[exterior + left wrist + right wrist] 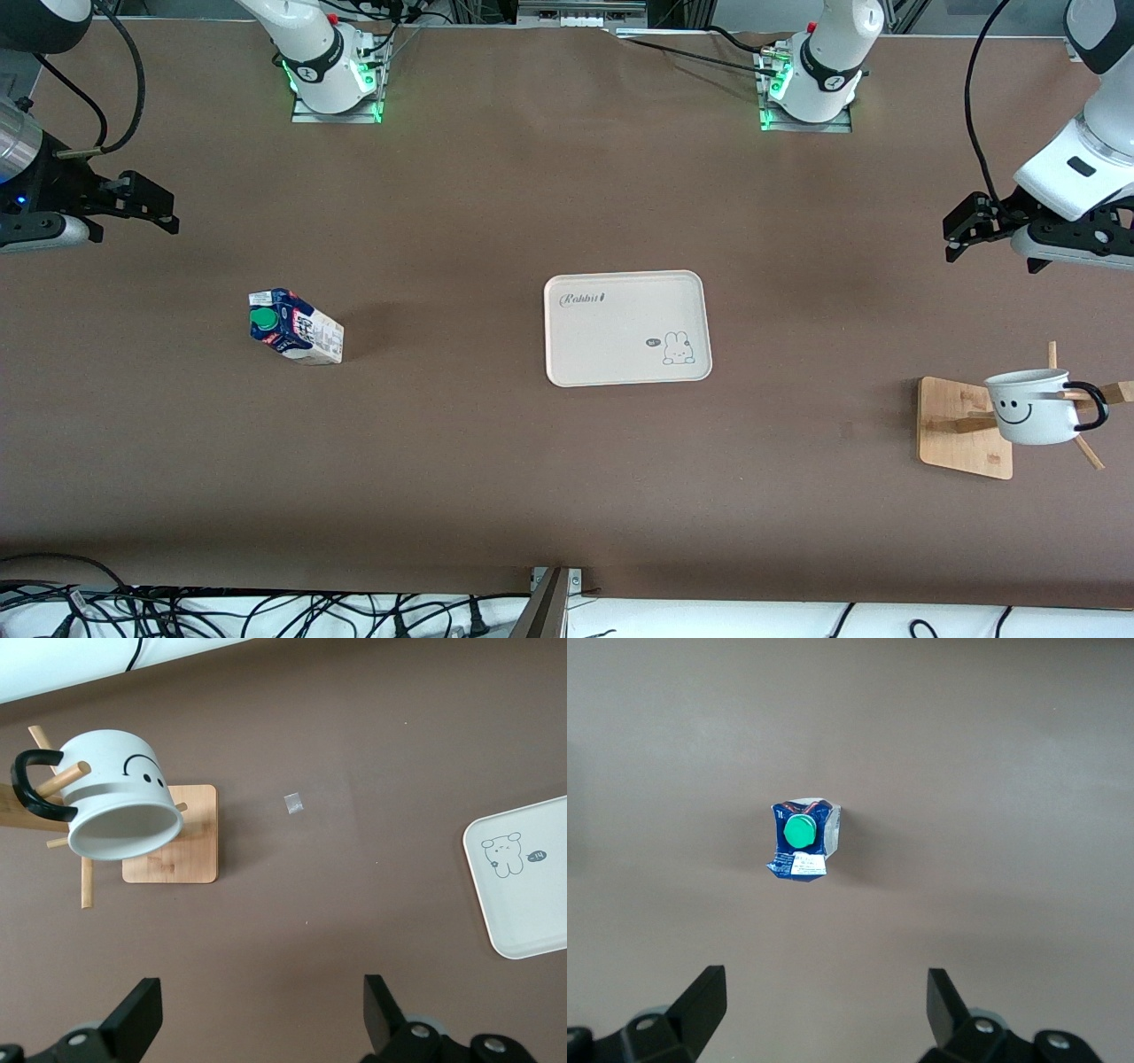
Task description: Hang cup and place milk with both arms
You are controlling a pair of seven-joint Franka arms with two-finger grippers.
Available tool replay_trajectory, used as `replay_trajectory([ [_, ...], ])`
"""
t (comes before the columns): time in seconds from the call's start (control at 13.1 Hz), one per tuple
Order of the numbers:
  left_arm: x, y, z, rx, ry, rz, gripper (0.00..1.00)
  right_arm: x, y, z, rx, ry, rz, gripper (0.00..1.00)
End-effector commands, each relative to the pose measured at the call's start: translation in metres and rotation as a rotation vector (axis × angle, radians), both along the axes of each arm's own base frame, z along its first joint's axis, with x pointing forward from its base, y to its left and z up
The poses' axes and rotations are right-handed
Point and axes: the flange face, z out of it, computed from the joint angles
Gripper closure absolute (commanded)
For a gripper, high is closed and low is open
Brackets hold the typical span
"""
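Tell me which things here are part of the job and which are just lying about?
Part of the job:
- mug, hanging on the wooden rack
- milk carton
- tray
- left pincer and right pincer, both open

Lying about:
- small scrap on the table

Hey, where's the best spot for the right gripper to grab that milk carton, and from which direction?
Probably from straight above, closing on the two flat side walls of the milk carton just below its sloped top. It stands upright on the table with its green cap facing up, so the cap and the ridge are poor holds. The right gripper is open above the table; the left gripper waits, open.
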Motion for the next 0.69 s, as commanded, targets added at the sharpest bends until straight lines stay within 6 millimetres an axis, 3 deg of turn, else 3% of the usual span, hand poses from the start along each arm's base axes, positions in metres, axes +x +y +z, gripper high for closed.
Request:
replay_trajectory([
  [0.0, 0.0078, -0.0063, 0.0117, -0.016, 0.015, -0.015, 0.0, 0.002, -0.0018, 0.0049, -0.006, -0.001, -0.006, 0.0],
  [0.08, 0.0077, -0.0136, 0.0113, -0.011, 0.033, -0.027, 0.0, 0.002, -0.0018, 0.0049, -0.006, -0.001, -0.006, 0.0],
  [0.61, 0.0087, -0.0143, 0.0111, -0.007, 0.033, -0.029, 0.0, 0.002, -0.0018, 0.0049, -0.006, -0.001, -0.006, 0.0],
])
